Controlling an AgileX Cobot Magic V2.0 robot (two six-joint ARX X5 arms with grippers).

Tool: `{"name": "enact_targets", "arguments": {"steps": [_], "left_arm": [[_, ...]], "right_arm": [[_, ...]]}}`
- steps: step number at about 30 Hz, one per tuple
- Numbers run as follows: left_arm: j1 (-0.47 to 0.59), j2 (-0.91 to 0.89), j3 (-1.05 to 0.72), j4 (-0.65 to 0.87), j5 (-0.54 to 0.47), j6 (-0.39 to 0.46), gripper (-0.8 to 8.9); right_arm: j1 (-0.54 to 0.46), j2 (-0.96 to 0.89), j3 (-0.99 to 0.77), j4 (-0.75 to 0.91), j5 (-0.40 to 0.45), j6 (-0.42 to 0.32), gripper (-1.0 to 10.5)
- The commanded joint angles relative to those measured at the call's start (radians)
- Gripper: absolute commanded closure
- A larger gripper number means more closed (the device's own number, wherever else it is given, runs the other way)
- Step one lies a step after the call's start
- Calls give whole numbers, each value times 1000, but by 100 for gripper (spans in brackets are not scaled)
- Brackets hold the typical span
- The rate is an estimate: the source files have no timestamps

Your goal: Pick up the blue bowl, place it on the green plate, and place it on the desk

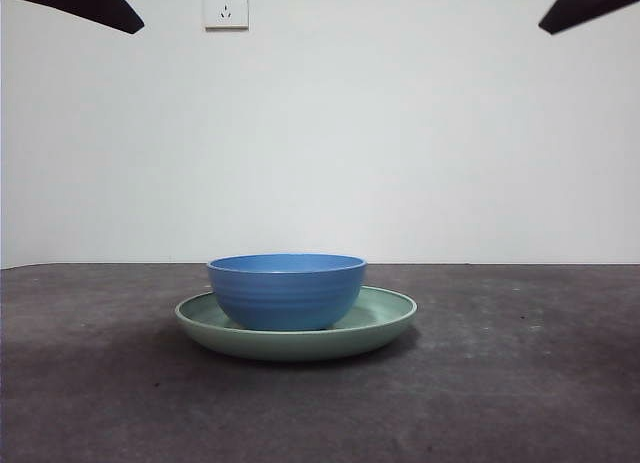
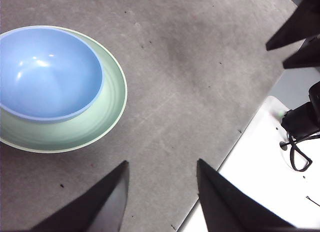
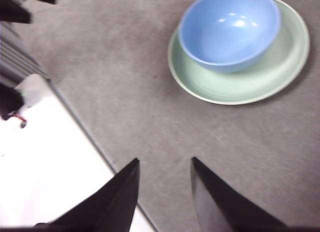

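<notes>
Green plate [image 1: 385,323] on grey desk [image 1: 520,383]

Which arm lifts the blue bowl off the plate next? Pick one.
Right, narrowly. The right fingers and left fingers are both open, empty and apart from the dishes, but the right wrist view holds the whole blue bowl on the green plate; the left's cuts it at the frame edge.

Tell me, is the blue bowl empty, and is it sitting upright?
Empty and upright. The blue bowl shows a bare glossy inside in both wrist views, and its rim sits level on the green plate in the front view.
</notes>
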Motion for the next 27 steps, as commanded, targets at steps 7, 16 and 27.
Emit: {"name": "enact_targets", "arguments": {"steps": [7,16,27], "left_arm": [[-6,7,10,7,5,8,592],[-6,7,10,7,5,9,665],[-6,7,10,8,5,8,804]], "right_arm": [[21,9,4,9,-8,-7,782],[21,9,4,-3,-8,-8,827],[21,9,4,18,-5,-9,938]]}}
